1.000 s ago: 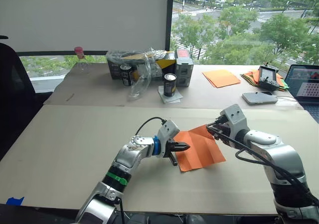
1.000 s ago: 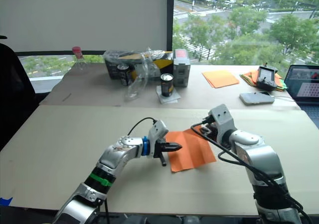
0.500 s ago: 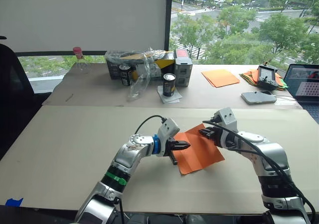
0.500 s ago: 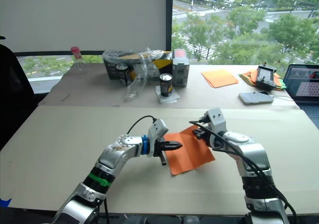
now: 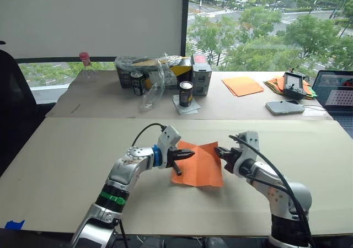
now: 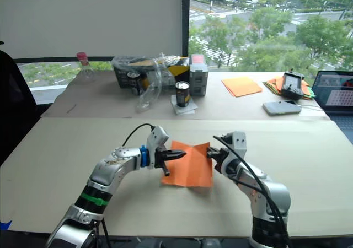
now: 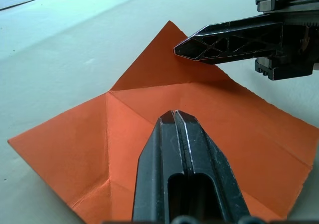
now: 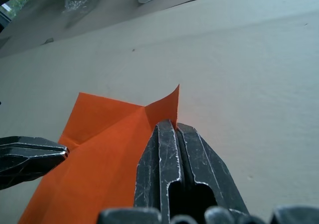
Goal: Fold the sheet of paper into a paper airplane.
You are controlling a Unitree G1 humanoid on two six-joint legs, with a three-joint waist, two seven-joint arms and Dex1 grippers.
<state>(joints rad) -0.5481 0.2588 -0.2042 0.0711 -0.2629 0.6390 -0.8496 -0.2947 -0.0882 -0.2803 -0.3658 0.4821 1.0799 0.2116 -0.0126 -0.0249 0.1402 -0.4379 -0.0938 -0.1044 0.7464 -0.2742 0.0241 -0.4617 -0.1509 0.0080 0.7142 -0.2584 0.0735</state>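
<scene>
Sheet of paper [image 5: 197,164] lies on the near worktop [image 5: 71,165], between my two grippers, roughly centre in the head views. Bright orange, creased: in my left wrist view I see one fold line running across it and another meeting it at a corner. The far corner points away from me, toward the back table.

Left gripper [image 5: 187,154] sits at the sheet's left edge, over the paper. Its fingers [image 7: 182,149] are pressed together, tips low over the sheet near the crease junction; I cannot tell whether they touch the paper or hover just above it.

Right gripper [image 5: 219,151] is at the sheet's right far corner. Its fingers [image 8: 172,154] are closed, and in my right wrist view a raised edge of the orange sheet stands up right between the tips, curling upward off the worktop. I read that as pinching the paper's edge. The rest of the sheet is bent along its creases, partly raised off the worktop.

Both grippers point inward at each other across the sheet, apart, the paper spanning the gap.

On the far table: a dark can [image 5: 187,93] on a white napkin, a second can [image 5: 137,82], crumpled clear plastic wrap [image 5: 157,80], a paler orange sheet [image 5: 244,86], a multicoloured paper pile [image 5: 287,86], a phone [image 5: 284,107], a laptop [image 5: 336,91] at the right edge.
</scene>
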